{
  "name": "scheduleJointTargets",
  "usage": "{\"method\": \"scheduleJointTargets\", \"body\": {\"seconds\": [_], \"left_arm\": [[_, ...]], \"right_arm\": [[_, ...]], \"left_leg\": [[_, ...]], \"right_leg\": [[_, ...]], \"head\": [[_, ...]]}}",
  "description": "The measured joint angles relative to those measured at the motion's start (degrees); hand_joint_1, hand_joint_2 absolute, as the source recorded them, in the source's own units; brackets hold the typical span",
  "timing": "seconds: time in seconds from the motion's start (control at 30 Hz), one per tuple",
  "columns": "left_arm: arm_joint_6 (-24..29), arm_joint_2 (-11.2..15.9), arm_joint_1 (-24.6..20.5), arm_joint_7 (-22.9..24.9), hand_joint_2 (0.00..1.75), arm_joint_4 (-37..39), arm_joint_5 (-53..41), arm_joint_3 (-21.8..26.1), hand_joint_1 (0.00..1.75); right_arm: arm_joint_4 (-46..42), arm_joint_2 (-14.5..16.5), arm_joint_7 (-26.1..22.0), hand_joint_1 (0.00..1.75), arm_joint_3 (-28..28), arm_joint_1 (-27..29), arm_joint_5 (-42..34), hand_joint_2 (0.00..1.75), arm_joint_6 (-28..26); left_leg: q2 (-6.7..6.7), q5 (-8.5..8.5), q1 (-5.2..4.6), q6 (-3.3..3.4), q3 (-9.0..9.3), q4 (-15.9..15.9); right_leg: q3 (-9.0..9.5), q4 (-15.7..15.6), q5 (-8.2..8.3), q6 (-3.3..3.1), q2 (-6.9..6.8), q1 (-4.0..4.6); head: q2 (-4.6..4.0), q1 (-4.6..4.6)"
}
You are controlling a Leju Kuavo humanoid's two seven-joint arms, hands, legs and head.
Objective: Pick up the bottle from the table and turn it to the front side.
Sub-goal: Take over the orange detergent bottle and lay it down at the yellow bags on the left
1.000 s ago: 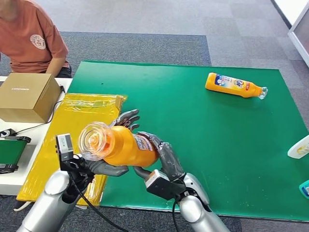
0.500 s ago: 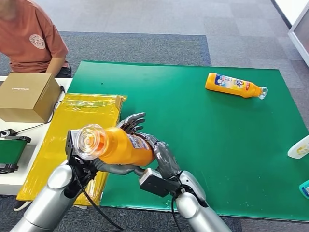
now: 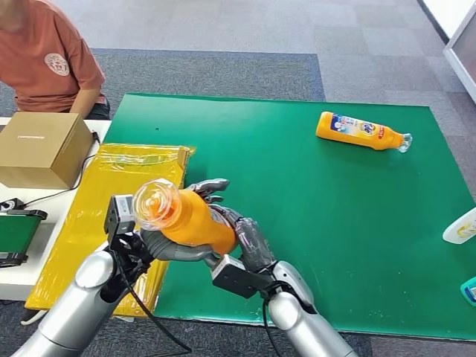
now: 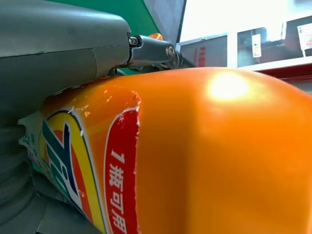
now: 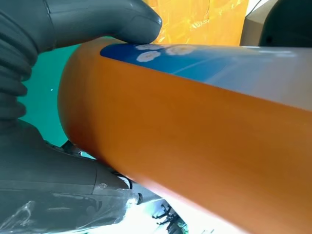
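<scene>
- Nearest the camera, the left robot hand (image 3: 168,245) cradles the orange bottle (image 3: 188,220) from beneath, fingers wrapped round its body, clear cap end pointing left toward the yellow sheet.
- The right robot hand (image 3: 244,238) grasps the bottle's base end; in the right wrist view its thumb (image 5: 107,19) presses on the bottle (image 5: 191,126) beside the blue label.
- So the bottle is off the table, held level above the near edge of the green mat (image 3: 314,223).
- The left wrist view shows a printed label (image 4: 92,165) curving round the bottle's side: this looks like the handover step, mid-way.
- Next move, I'd judge: let go with the right hand and carry the bottle off to the left, over the yellow sheet, in the left hand alone.
- Left of the mat, a yellow sheet (image 3: 106,186).
- Further out, a second bottle (image 3: 359,131) lies on the mat, with a cardboard box (image 3: 42,147) and a seated person (image 3: 50,59) far left.
</scene>
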Motion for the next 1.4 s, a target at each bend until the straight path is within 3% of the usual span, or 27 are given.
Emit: {"method": "scheduleJointTargets", "body": {"seconds": [0.37, 0.5, 0.63, 0.9, 1.03, 1.23, 1.4], "left_arm": [[0.7, 0.4, -0.2, 0.2, 1.75, 0.6, 0.0, 0.0, 1.75], [1.3, 0.4, -0.2, 0.2, 1.75, 0.9, 0.1, 0.0, 1.75], [5.9, 0.0, 0.1, -1.2, 1.75, 0.5, -5.0, -0.1, 1.75], [34.4, -1.2, 4.4, -6.0, 1.75, -5.8, -41.4, 2.5, 1.75], [44.7, -1.3, 7.7, -5.2, 1.75, -7.8, -55.7, 4.3, 1.75], [47.0, -1.5, 12.1, -0.1, 1.75, -7.0, -65.3, 6.6, 1.75], [49.6, -2.3, 12.7, 7.3, 1.75, 2.4, -82.7, 8.8, 1.75]], "right_arm": [[1.9, 0.7, -0.1, 1.75, -0.2, -0.2, 0.3, 1.75, -0.2], [2.3, 0.8, 0.2, 0.00, -0.2, -0.2, 0.2, 1.75, -0.2], [3.2, 1.0, 1.7, 0.00, -0.9, 0.1, -2.8, 1.75, 0.6], [-1.2, 0.2, 2.8, 0.00, -11.8, 5.0, -13.1, 1.75, 0.4], [-7.3, -0.6, 3.0, 0.00, -17.7, 7.2, -13.8, 1.75, 0.0], [-18.1, -1.3, 2.6, 0.00, -24.0, 9.7, -13.8, 1.75, -1.2], [-26.4, -1.4, 1.7, 0.00, -25.7, 10.1, -14.5, 1.75, -0.1]], "left_leg": [[0.02, 0.00, 0.00, 0.00, 0.00, 0.0], [0.02, 0.00, 0.00, 0.00, 0.00, 0.0], [0.01, 0.00, 0.00, 0.00, -0.01, 0.0], [0.01, -0.02, -0.01, 0.01, -0.03, 0.0], [0.01, -0.04, -0.01, 0.02, -0.03, 0.0], [0.02, -0.03, -0.01, 0.02, -0.02, 0.0], [0.03, -0.01, -0.01, 0.00, -0.02, 0.0]], "right_leg": [[-0.01, 0.0, 0.00, 0.00, 0.02, 0.00], [0.00, 0.0, 0.00, 0.00, 0.02, 0.00], [0.01, 0.0, 0.00, 0.00, 0.01, 0.00], [0.02, 0.0, 0.00, 0.01, 0.01, -0.01], [0.02, 0.0, 0.00, 0.01, 0.01, -0.01], [0.01, 0.0, 0.00, 0.01, 0.01, -0.01], [0.01, 0.0, 0.01, 0.00, 0.02, -0.01]], "head": [[0.01, -0.01], [0.00, 0.00], [-0.01, 0.00], [-0.01, -0.01], [-0.01, -0.02], [0.00, -0.02], [-0.02, -0.02]]}}
